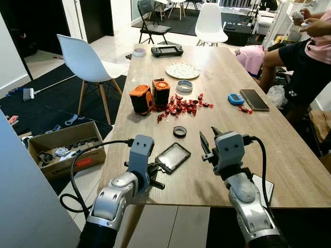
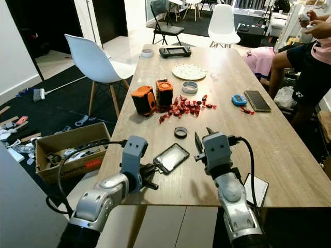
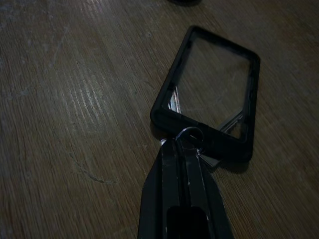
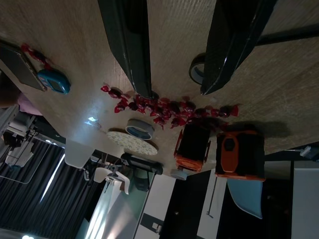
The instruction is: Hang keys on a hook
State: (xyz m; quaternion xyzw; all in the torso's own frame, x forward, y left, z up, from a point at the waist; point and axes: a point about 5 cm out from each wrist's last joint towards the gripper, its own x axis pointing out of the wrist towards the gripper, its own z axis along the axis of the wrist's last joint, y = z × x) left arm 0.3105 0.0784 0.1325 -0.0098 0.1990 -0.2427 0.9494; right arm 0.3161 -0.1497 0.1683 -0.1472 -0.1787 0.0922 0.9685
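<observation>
Our left gripper [image 3: 187, 142] fingers clamp key ring [image 3: 191, 134] at black tag [image 1: 173, 156] on worktop [image 1: 289, 155] — ready to lift; right gripper [image 1: 209, 137] fingers spread, idle — no hook visible.

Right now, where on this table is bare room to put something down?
Free: the wood between the black ring and the phone, and the left edge before the orange boxes. Crowded: around the red candies and plate.
</observation>
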